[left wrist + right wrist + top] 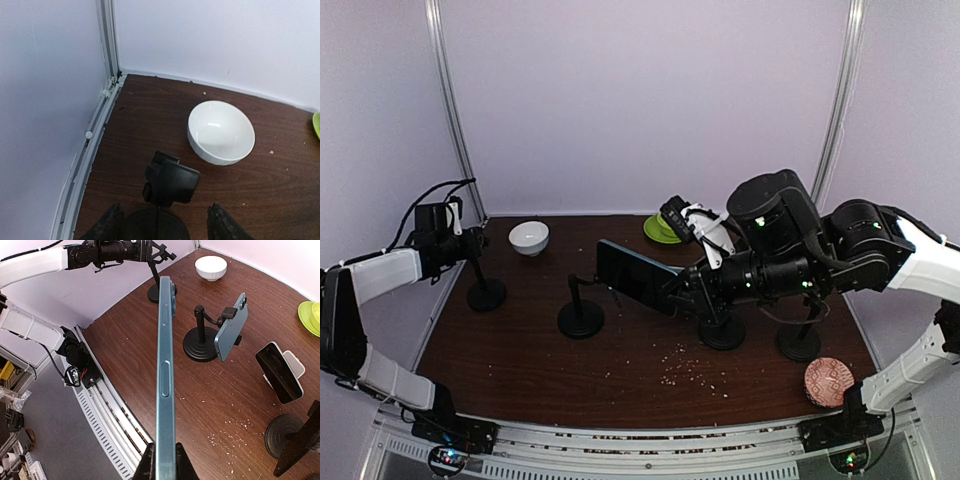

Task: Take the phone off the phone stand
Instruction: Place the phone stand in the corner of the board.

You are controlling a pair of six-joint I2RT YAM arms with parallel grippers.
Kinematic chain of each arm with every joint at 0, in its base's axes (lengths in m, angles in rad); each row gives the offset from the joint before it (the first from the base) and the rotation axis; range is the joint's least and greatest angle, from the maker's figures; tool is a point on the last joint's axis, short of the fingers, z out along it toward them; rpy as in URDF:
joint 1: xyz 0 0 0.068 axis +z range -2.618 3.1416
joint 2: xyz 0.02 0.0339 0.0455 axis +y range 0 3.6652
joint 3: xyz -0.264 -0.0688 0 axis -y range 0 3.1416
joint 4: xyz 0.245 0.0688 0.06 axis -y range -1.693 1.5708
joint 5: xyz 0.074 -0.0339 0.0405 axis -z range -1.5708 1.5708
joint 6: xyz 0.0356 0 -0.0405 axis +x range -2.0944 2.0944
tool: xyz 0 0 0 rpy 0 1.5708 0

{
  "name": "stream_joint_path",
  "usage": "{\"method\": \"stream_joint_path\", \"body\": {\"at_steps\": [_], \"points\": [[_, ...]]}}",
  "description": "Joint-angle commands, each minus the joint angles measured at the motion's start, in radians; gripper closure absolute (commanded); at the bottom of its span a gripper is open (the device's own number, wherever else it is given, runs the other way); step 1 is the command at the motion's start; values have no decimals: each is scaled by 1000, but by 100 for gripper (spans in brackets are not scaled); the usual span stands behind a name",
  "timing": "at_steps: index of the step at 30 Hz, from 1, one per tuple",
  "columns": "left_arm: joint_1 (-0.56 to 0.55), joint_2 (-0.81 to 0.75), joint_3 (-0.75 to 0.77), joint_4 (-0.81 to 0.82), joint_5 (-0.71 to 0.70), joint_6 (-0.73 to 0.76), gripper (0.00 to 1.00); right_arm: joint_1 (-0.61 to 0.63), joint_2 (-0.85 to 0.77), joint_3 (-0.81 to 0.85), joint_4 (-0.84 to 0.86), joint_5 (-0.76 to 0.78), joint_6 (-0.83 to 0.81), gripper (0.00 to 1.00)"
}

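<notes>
Fingers of the right gripper (165, 467) are clamped on one end of the teal phone (165, 370), which stands edge-on above the table (120, 355). It appears clear of the empty phone stand (170, 181). The left gripper (164, 227) is about half open, one finger either side of that stand's clamp. Recommendation: hold the pinch firm, pass well clear of the second phone (231, 327) on its own mount, and lower the teal phone flat.

Soft, even overhead light fills all views, and the walls read pale lilac. The bowl (221, 132) shows a small glare streak inside and a faint shadow beneath. Nearer than the bowl, the left fingers (107, 226) are dark and blurred.
</notes>
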Motion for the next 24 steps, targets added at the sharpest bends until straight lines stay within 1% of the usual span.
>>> {"method": "stream_joint_path", "body": {"at_steps": [1, 5, 7, 11, 14, 19, 24], "points": [[9, -75, -11, 48, -25, 2, 37, -4, -31, 10, 44, 26, 2, 100], [9, -121, -15, 8, -41, 9, 19, -4, -33, 14, 44, 23, -6, 100], [9, -147, -15, -19, -52, 11, 14, -4, -34, 16, 44, 21, -10, 100], [9, -201, 1, -112, -78, -8, 13, -5, -37, 24, 46, 17, -20, 100], [9, -247, 38, -261, -87, -52, 13, -4, -40, 30, 49, 10, -26, 100], [9, -343, 87, -487, -97, -85, 13, -4, -41, 39, 62, -11, -36, 100], [8, -465, 87, -616, -45, -86, 14, -7, -38, 42, 72, -41, -67, 100]]}}
